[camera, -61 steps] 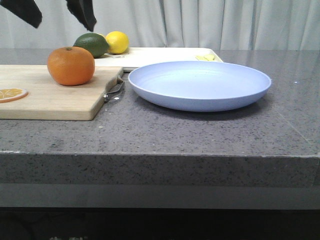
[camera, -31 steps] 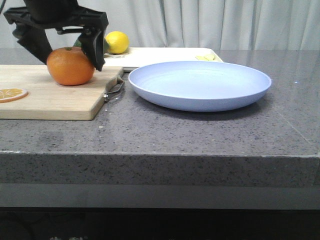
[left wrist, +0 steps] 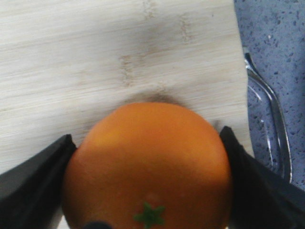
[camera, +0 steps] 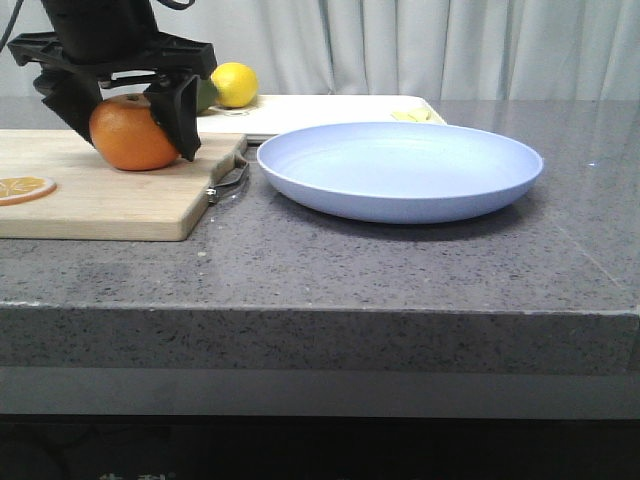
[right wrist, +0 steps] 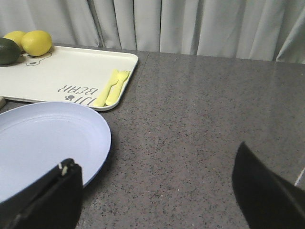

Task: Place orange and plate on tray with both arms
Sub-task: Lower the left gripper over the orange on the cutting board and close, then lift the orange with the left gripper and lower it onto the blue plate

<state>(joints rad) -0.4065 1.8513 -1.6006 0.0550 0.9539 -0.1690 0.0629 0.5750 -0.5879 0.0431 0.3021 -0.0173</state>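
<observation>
The orange (camera: 132,135) sits on the wooden cutting board (camera: 110,195) at the left. My left gripper (camera: 135,148) has come down over it, and its black fingers press both sides of the fruit; in the left wrist view the orange (left wrist: 147,162) fills the gap of that gripper (left wrist: 147,136). The lavender-blue plate (camera: 400,165) lies on the counter at centre right. The cream tray (camera: 330,110) lies behind it. My right gripper (right wrist: 155,155) is out of the front view; it is open and empty high over bare counter, well away from the plate's rim (right wrist: 102,143).
A lemon (camera: 233,83) and a green fruit (right wrist: 8,50) sit at the tray's (right wrist: 71,71) far left, and a yellow fork and spoon (right wrist: 112,87) near its right edge. An orange slice (camera: 22,187) lies on the board. The board's metal handle (camera: 228,180) points toward the plate.
My left gripper came down from above, straddled the orange, then closed on it. The orange shifted slightly left. The plate has not moved.
</observation>
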